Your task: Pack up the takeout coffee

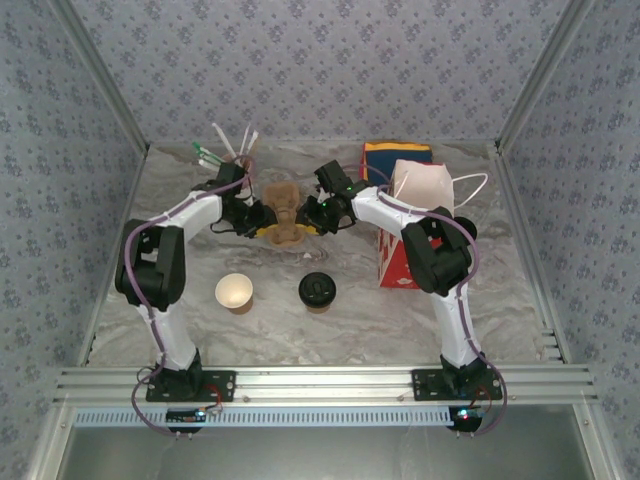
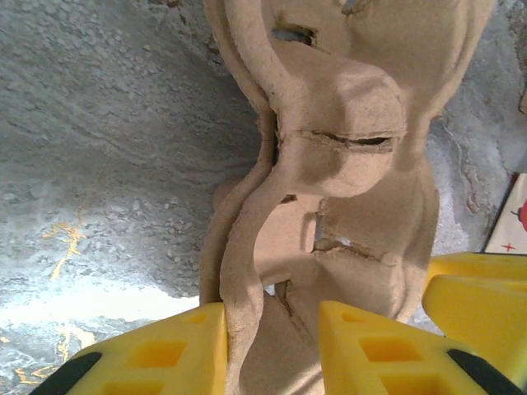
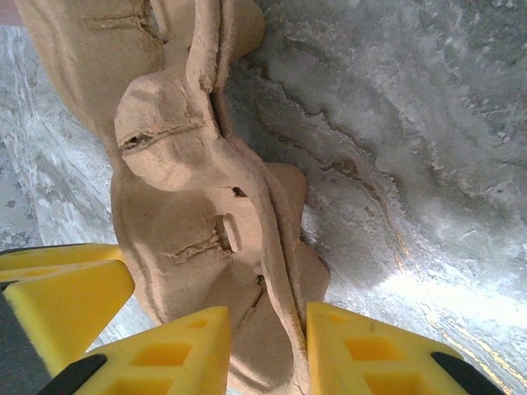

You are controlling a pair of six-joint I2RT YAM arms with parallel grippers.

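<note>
Takeout coffee [image 1: 316, 290]: small tan-brown paper cup with a round black lid on top. Standing upright on the grey marbled worktop [image 1: 500, 300], near the front, about midway between the two arms, free of both.

Far left: left arm [image 1: 160, 265], white and black, bent and reaching toward the middle. Behind it, at the back: a bunch of straws [image 1: 225, 145] sticking up. In front, left of the coffee and apart from it: lidless paper cup [image 1: 234, 292], cream-white inside, upright.

Left jaws part open around the left edge of the brown pulp tray [image 1: 283, 215], with yellow fingers [image 2: 165, 354] apart on both sides of its rim. Tray [image 2: 346, 164] rough and bumpy, with small tears, behind the coffee and apart from it.

Right jaws at the right edge of the same tray [image 3: 181, 206], with yellow fingers [image 3: 370, 354] on both sides of its rim.

Next: right arm [image 1: 440, 255], bent like the left one. Beside it, a red carton [image 1: 395, 268]. At the back right, a red, yellow and blue box [image 1: 395, 158] and a pale bag [image 1: 425, 185] with thin white handles.
</note>
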